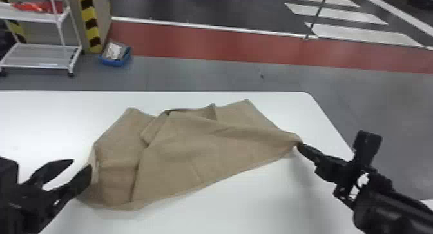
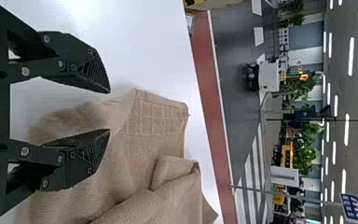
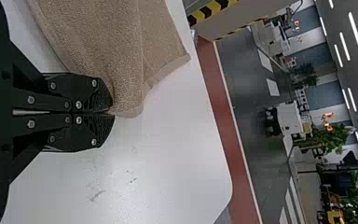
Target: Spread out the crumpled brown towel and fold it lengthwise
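The brown towel point(image 1: 193, 146) lies partly spread and creased on the white table, with folded layers along its far side and left part. At its left end my left gripper point(image 1: 82, 164) stands open, one finger against the towel's edge. In the left wrist view the towel point(image 2: 135, 154) passes beneath the lower finger of the left gripper point(image 2: 109, 111), its fingers partly apart. My right gripper point(image 1: 299, 145) is shut on the towel's right corner, a little above the table. In the right wrist view a bit of the towel point(image 3: 121, 60) is pinched at the tips of the right gripper point(image 3: 112, 112).
The white table point(image 1: 241, 201) has its far edge beyond the towel and a rounded corner at the far right. Past it on the floor stand a white shelf cart point(image 1: 42, 48) and a blue bin point(image 1: 116, 61), at the far left.
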Robot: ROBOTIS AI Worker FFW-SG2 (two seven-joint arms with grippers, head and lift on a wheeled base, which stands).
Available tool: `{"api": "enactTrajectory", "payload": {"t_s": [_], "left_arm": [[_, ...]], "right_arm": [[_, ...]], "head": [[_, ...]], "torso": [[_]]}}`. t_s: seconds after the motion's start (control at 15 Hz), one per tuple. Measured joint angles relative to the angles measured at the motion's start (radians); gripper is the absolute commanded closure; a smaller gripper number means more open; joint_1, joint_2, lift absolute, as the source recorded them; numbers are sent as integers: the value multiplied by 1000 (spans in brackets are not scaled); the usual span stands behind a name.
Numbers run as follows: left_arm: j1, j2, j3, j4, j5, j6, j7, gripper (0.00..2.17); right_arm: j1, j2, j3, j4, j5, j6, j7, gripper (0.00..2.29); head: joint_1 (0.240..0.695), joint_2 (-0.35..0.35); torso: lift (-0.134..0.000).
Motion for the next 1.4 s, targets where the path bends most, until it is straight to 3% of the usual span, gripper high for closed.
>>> {"api": "enactTrajectory", "payload": {"t_s": [0.33, 0.6, 0.8, 0.93, 1.13, 1.2, 1.4], "left_arm": [[59, 2, -38, -105, -17, -12, 14, 154], [45, -1, -127, -41, -107, -36, 26, 225], [38, 0, -156, 9, -176, -123, 64, 464], [36, 1, -150, 19, -195, -147, 70, 785], [33, 2, -127, 22, -210, -133, 73, 694], [37, 4, -120, 15, -204, -119, 69, 424], [62, 10, -103, -22, -157, -68, 43, 373]], "right_arm": [[11, 3, -8, -4, -12, 0, 3, 1690], [12, 4, -9, -5, -15, 2, 6, 1690], [17, 4, -16, -6, -20, 10, 11, 1686], [24, 3, -22, -10, -24, 13, 11, 1686], [34, 3, -28, -24, -37, 20, 11, 1690], [35, 2, -32, -24, -40, 21, 11, 1690], [38, 2, -40, -27, -41, 21, 12, 1686]], "head": [[695, -263], [695, -295], [695, -303], [695, -301], [695, -283], [695, -281], [695, -289]], "torso": [[-124], [-124], [-124], [-124], [-124], [-124], [-124]]}}
